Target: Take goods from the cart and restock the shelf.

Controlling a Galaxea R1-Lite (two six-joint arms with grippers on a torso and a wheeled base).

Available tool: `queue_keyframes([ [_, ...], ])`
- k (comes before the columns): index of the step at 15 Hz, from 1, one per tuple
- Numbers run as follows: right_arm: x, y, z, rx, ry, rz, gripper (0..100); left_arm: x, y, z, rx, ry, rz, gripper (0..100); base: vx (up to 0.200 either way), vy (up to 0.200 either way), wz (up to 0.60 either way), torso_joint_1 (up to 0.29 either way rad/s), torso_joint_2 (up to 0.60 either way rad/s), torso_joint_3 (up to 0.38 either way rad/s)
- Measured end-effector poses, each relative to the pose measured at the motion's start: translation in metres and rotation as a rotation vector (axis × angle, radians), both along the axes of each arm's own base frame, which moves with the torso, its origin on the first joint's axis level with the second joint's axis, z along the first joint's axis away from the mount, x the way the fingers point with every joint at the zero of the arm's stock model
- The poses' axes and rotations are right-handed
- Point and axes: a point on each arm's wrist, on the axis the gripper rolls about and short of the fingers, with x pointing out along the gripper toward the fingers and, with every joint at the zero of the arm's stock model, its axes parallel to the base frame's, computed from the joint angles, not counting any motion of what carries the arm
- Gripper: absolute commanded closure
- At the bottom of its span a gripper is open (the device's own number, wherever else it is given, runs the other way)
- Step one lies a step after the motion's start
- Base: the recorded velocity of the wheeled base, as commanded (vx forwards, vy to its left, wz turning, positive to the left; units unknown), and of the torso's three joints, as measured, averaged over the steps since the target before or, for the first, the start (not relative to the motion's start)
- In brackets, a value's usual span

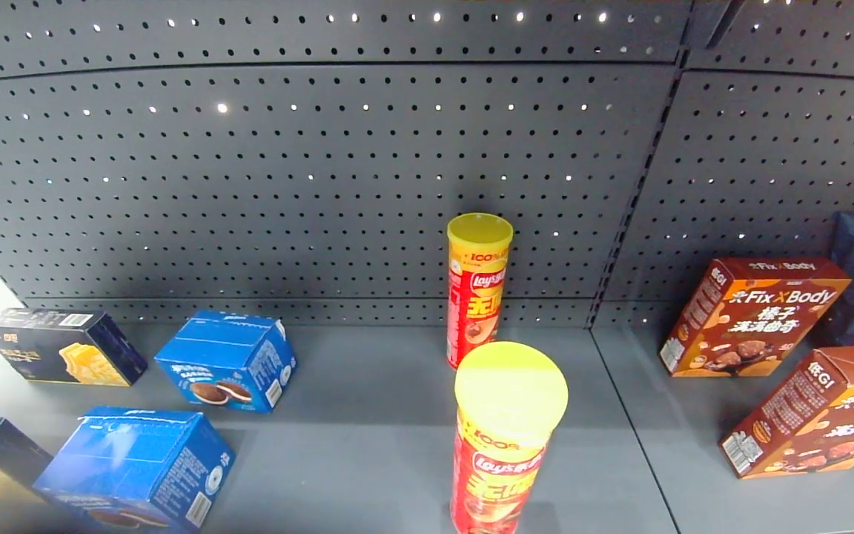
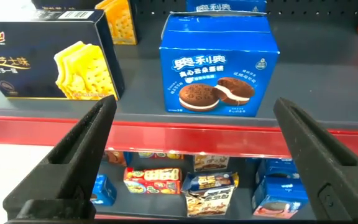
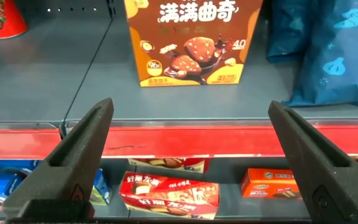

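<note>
While the shelf [image 1: 397, 415] carries the blue sandwich-cookie box [image 2: 219, 65] at 8 o'clock and the brown cookie box [image 3: 191, 40] at 4 o'clock, each upright and straight ahead of its nearer arm, the left gripper [image 2: 194, 104] and right gripper [image 3: 191, 104] gape empty.

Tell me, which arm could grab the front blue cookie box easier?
Probably the left. Its open jaws sit straight before the blue cookie box, while the right arm's open jaws face the brown cookie box.

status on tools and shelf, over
Left tool open, empty, facing blue cookie box. Right tool open, empty, facing brown cookie box. Nothing blocking.
</note>
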Motion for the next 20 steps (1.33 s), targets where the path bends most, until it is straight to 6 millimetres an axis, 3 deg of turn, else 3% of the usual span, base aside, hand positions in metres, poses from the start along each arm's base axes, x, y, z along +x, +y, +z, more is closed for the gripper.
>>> queue_keyframes([
  [13, 0.0, 0.0, 0.0, 0.0, 0.0, 0.0, 0, 0.0, 0.0, 0.0, 0.0, 0.0, 0.001, 0, 0.0, 0.0, 0.0, 0.0, 0.0, 0.0],
  [15, 0.0, 0.0, 0.0, 0.0, 0.0, 0.0, 0, 0.0, 0.0, 0.0, -0.002, 0.0, 0.003, 0, 0.0, -0.2, 0.0, 0.002, 0.0, 0.002],
  [20, 0.0, 0.0, 0.0002, 0.0, -0.002, 0.0, 0, 0.0, 0.0001, 0.0, -0.002, 0.0, 0.002, 0, 0.0, 0.0, 0.0, 0.0, 0.0, 0.0],
])
